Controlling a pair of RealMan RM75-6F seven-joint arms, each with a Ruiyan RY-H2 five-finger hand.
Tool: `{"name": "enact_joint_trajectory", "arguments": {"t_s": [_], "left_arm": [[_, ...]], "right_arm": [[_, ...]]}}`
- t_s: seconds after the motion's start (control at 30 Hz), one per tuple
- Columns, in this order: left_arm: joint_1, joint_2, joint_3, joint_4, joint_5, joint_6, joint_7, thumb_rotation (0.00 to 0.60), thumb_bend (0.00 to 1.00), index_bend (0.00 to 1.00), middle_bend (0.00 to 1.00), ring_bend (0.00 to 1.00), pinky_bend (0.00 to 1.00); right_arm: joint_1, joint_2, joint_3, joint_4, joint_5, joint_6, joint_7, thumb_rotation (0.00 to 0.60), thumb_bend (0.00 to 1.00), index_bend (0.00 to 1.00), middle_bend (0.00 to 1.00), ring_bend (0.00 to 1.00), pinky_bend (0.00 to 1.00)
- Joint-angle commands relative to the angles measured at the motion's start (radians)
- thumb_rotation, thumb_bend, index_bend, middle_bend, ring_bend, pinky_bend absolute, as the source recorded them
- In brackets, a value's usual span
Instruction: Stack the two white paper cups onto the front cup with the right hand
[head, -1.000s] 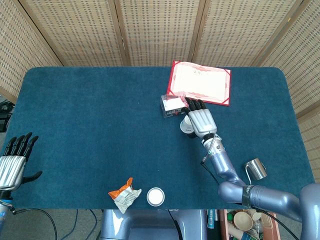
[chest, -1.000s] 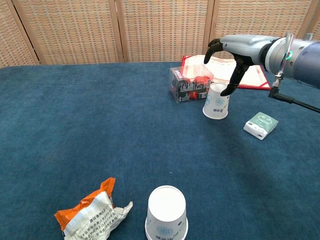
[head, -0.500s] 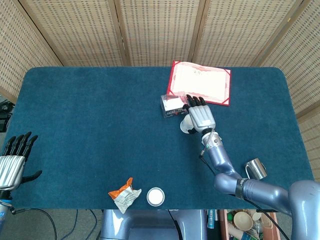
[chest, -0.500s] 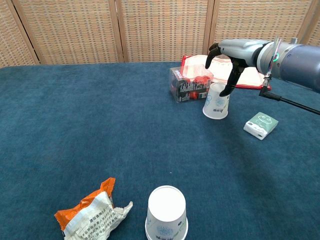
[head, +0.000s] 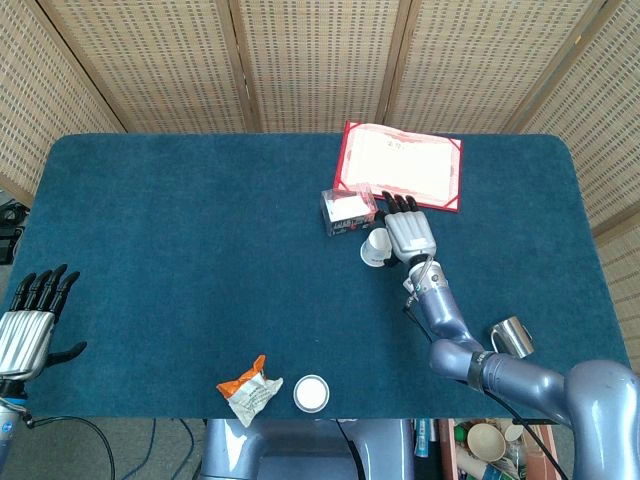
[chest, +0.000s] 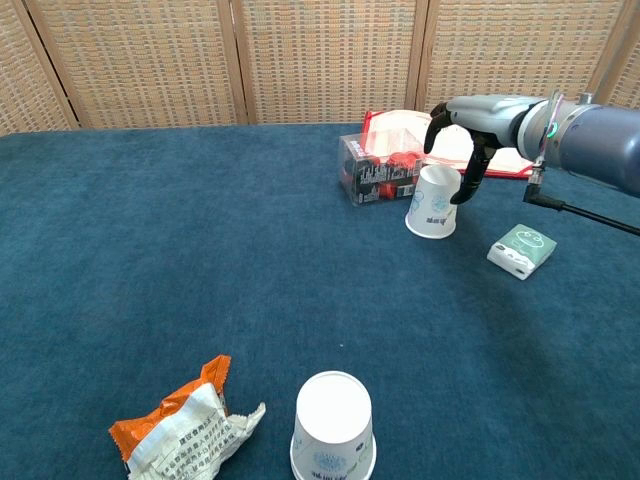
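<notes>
Far cup (chest: 433, 202) upside down; right hand (chest: 462, 140) arched beside it.

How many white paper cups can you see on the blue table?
2. One cup stands upside down beside the right hand, near the clear box. The other cup stands upside down at the front edge.

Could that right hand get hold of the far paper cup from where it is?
Probably yes: the right hand hangs open just above and behind the far cup, fingers curled toward it. The clear box stands close on one side, but the cup's top looks free.
</notes>
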Motion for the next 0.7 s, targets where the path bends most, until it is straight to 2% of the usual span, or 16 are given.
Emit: {"name": "enact_joint_trajectory", "arguments": {"t_s": [0.03, 0.27, 0.7], "left_arm": [[-0.002, -0.001, 0.001, -0.001, 0.002, -0.002, 0.002, 0.6, 0.17, 0.0, 0.0, 0.0, 0.0], [-0.002, -0.002, 0.001, 0.0, -0.001, -0.002, 0.002, 0.6, 0.17, 0.0, 0.0, 0.0, 0.0], [-0.006, -0.002, 0.005, -0.002, 0.004, -0.006, -0.001, 0.6, 0.17, 0.0, 0.0, 0.0, 0.0]], "right_arm": [[0.001, -0.008, -0.003, 0.013, -0.004, -0.009, 0.005, 0.6, 0.07, 0.32, 0.01, 0.0, 0.0], [0.006, -0.033, -0.006, 0.054, -0.006, -0.029, 0.014, 0.6, 0.06, 0.34, 0.01, 0.0, 0.0], [0.001, -0.048, -0.009, 0.066, -0.019, -0.019, 0.015, 0.6, 0.07, 0.46, 0.06, 0.0, 0.0]]}}
